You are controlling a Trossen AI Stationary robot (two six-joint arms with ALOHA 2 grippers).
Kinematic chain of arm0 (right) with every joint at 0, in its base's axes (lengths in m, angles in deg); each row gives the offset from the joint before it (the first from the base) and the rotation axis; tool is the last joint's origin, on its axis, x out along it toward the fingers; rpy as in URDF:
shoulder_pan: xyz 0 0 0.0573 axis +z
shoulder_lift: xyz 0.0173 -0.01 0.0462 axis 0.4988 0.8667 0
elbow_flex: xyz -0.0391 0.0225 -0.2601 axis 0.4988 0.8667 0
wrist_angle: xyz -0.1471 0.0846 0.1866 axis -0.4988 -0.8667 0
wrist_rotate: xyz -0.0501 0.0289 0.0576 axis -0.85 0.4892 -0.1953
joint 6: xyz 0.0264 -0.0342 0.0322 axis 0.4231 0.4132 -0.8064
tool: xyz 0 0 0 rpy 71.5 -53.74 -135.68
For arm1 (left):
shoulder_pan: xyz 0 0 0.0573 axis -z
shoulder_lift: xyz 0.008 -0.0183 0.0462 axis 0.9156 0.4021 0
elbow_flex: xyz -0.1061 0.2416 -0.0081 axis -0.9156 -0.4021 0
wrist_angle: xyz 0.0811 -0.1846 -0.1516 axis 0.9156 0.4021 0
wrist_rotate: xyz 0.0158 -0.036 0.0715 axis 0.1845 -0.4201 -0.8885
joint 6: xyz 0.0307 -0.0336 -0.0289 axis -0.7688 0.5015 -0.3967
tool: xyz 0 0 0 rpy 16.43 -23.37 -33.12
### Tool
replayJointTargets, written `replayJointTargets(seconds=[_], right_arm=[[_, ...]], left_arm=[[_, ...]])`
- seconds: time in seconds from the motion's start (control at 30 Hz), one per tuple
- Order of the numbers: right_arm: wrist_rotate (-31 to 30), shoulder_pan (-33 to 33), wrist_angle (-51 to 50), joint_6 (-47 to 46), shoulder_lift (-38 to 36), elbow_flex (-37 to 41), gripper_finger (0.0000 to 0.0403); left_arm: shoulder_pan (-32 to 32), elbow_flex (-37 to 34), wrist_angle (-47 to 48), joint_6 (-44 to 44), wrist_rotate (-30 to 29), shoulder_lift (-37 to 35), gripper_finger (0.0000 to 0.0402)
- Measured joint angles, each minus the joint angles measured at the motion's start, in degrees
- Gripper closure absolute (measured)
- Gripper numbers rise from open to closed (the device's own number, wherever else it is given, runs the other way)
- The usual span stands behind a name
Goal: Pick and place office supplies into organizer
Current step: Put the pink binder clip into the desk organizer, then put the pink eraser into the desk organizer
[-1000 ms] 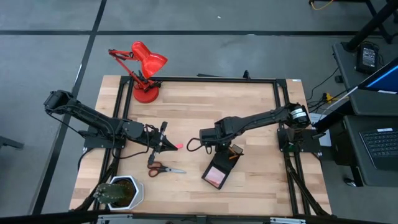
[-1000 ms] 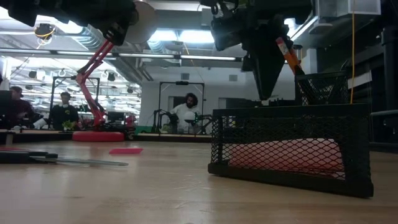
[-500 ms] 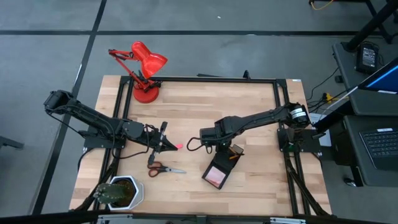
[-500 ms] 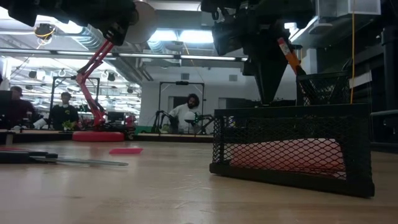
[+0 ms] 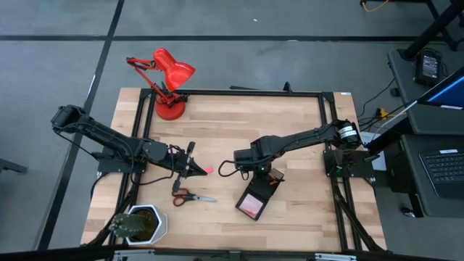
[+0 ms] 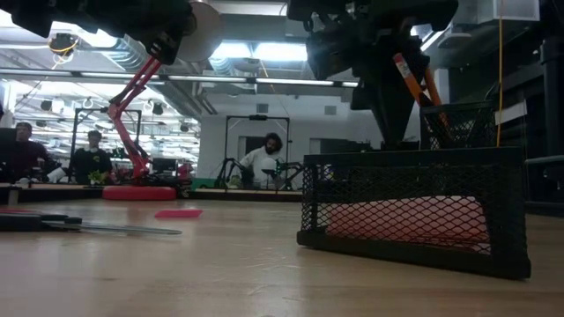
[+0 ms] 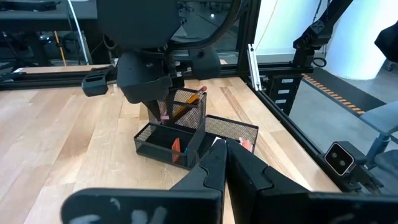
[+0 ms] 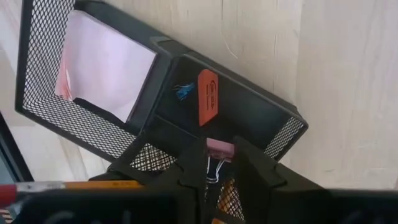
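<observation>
The black mesh organizer (image 5: 257, 196) lies right of the table's middle. It holds a pink sticky-note pad (image 8: 106, 65), an orange eraser (image 8: 207, 96), and pencils (image 6: 410, 79) in its cup. My right gripper (image 8: 219, 158) hangs over it, pointing down, shut on a pink binder clip (image 8: 219, 149). My left gripper (image 5: 199, 170) waits shut and bare over the table's left half. Below its tips a small pink piece (image 5: 208, 170) lies flat on the wood. Red-handled scissors (image 5: 192, 196) lie flat nearer the front edge. My right gripper pinches the binder clip's pink body (image 8: 219, 145) between its two fingers, coming from above and pointing down. The clip's wire handles (image 8: 214, 169) run back between the fingers. The clip is lifted clear, above the organizer's small compartment.
A red desk lamp (image 5: 167, 83) stands at the far left corner. A potted plant (image 5: 141, 223) sits at the near left corner. A black frame rail (image 5: 239, 93) borders the table. Bare wood spreads around the middle and far side. People sit in the room beyond.
My right gripper has tipped a little over the organizer, its fingers swinging toward the pencil cup while still shut on the clip. The left arm has kept still.
</observation>
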Motion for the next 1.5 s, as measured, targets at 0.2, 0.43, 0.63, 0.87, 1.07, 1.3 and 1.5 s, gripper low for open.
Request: replayJointTargets(seconds=[0.2, 0.43, 0.63, 0.87, 1.07, 1.3, 1.5], right_arm=[[-0.6, 0.0, 0.1, 0.0, 0.0, 0.0, 0.0335], [-1.9, 0.0, 1.1, -0.3, 0.0, 0.0, 0.0335], [-1.9, 0.0, 0.5, -1.3, 0.0, 0.0, 0.0335], [0.7, 0.0, 0.2, -1.2, 0.0, 0.0, 0.0331], [1.1, -0.1, 0.1, -1.4, 0.0, 0.0, 0.028], [1.1, -0.2, 0.4, -1.0, 0.0, 0.0, 0.0229], [1.0, -1.0, -0.3, 1.5, 0.0, -1.9, 0.0228]], left_arm=[[0.0, 0.0, 0.0, 0.0, 0.0, 0.0, 0.0396], [0.0, 0.0, 0.0, 0.0, 0.0, 0.0, 0.0396], [0.0, 0.0, 0.0, 0.0, 0.0, 0.0, 0.0396], [0.0, 0.0, 0.0, 0.0, 0.0, 0.0, 0.0396], [0.0, 0.0, 0.0, 0.0, 0.0, 0.0, 0.0396], [0.0, 0.0, 0.0, 0.0, 0.0, 0.0, 0.0396], [0.0, 0.0, 0.0, 0.0, 0.0, 0.0, 0.0396]])
